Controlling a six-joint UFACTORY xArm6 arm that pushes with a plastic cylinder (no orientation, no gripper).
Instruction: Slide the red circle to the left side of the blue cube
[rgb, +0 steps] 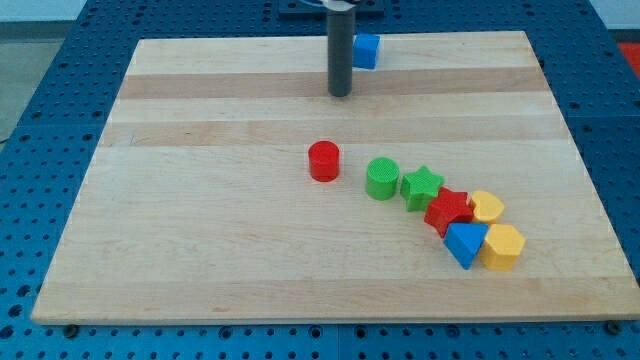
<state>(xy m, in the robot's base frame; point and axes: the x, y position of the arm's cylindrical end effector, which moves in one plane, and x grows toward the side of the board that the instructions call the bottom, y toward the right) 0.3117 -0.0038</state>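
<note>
The red circle (324, 161) stands near the middle of the wooden board (200, 240). The blue cube (367, 50) sits at the view's top edge of the board, partly behind my rod. My tip (340, 94) rests on the board just left of and below the blue cube, and above the red circle, apart from both.
A cluster lies at the view's lower right: a green circle (382, 178), a green star (422, 186), a red star (448, 210), a yellow heart (487, 207), a blue triangle (464, 243) and a yellow hexagon (503, 246). Blue pegboard surrounds the board.
</note>
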